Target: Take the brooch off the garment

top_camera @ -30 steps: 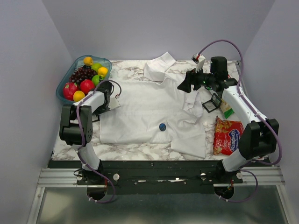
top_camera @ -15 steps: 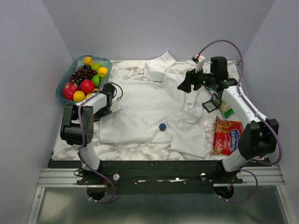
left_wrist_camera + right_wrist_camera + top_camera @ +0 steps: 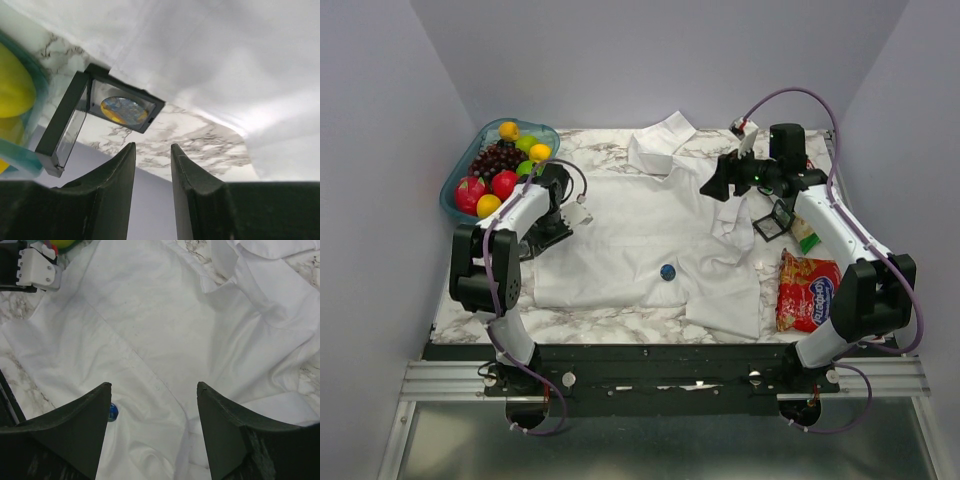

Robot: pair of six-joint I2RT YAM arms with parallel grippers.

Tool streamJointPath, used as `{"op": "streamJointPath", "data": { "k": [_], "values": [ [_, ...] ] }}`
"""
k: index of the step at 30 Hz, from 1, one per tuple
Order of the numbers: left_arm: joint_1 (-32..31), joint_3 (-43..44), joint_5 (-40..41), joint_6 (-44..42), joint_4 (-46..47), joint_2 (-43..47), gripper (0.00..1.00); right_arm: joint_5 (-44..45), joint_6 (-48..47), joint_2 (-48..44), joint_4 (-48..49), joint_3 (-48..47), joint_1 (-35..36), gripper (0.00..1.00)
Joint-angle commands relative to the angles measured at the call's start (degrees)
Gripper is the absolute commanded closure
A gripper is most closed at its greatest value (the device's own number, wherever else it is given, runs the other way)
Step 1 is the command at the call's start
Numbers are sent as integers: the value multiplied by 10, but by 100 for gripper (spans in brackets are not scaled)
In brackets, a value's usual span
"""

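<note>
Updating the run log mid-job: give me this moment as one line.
left gripper: open, empty, by shirt edge | right gripper: open, above shirt | brooch: on shirt, untouched

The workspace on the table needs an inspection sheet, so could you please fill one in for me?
Surface: marble table, largely under cloth.
Job's things: white garment spread out; blue brooch on it, untouched.
Clutter: fruit bowl; snack bag; black frame; second frame beside the bowl.
Grippers: left gripper slightly open, empty, at the garment's edge; right gripper wide open, empty, above the garment.
Cables: purple cables looped along both arms, clear of the brooch.
Surroundings: plain grey walls; nothing else seen.
</note>
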State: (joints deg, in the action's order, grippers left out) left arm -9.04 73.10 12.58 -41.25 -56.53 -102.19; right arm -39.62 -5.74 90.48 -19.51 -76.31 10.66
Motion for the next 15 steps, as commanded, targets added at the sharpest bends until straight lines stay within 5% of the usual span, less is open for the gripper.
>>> {"op": "streamJointPath", "data": {
  "k": [1, 5, 9, 15],
  "values": [
    [-40, 70, -275, -3, -131, 50, 56, -6, -24, -8, -4, 10, -2, 23],
    [-80, 114, -416, 42, -112, 60, 54, -5, -93, -17, -10, 26, 6, 24],
    [-94, 172, -550, 113, -70, 19, 48, -30, -268, -16, -73, 34, 35, 28],
    [-96, 198, -614, 214, 14, -39, 50, -37, -490, 33, -243, 12, 117, 37]
  ]
}}
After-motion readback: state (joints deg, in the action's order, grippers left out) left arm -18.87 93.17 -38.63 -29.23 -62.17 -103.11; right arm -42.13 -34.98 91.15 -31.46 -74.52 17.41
